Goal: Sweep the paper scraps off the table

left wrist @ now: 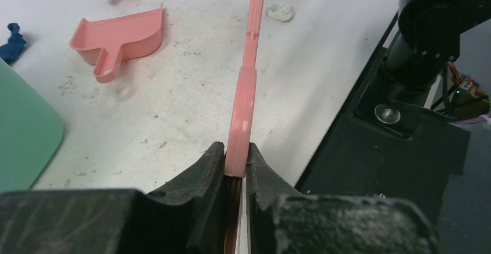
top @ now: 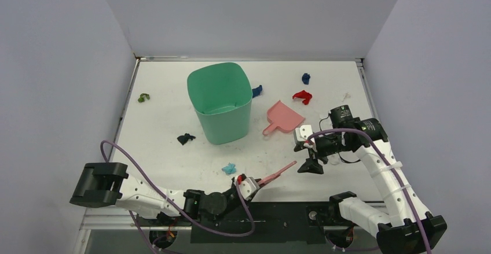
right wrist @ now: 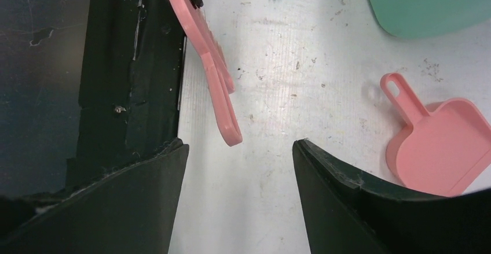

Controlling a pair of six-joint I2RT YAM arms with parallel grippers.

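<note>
My left hand point(left wrist: 236, 167) pinches the brush point(left wrist: 243, 98); my spread right hand point(right wrist: 240, 144) should straddle the brush handle squarely.

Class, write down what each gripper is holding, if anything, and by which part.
The left gripper clamps the pink brush at one end, flat sides between its jaws. The right gripper is open and holds nothing.
</note>
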